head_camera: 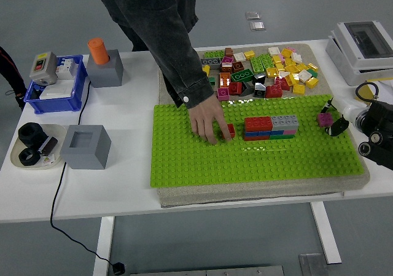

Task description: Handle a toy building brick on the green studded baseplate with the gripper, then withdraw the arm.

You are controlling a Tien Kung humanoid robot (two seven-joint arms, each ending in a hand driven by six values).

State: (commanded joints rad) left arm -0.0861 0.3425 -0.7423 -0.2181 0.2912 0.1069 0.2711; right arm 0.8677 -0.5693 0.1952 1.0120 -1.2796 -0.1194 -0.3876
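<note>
The green studded baseplate (258, 159) lies on a tan pad at the table's middle. A short wall of red, grey, blue and green bricks (270, 127) stands on it. A person leans over from the far side, and their hand (207, 121) rests on the plate, covering most of a small red brick (230, 130). A pink brick (323, 118) sits near the plate's right edge. My right hand (336, 123) is right beside it, with the black arm coming in from the right. Whether the hand touches the pink brick is unclear.
A heap of loose bricks (264, 73) lies behind the plate. To the left are a grey block with an orange peg (104, 67), a blue bin (55, 85), a hollow grey cube (86, 145) and a dish of black parts (34, 145). A white box (362, 48) stands at the far right.
</note>
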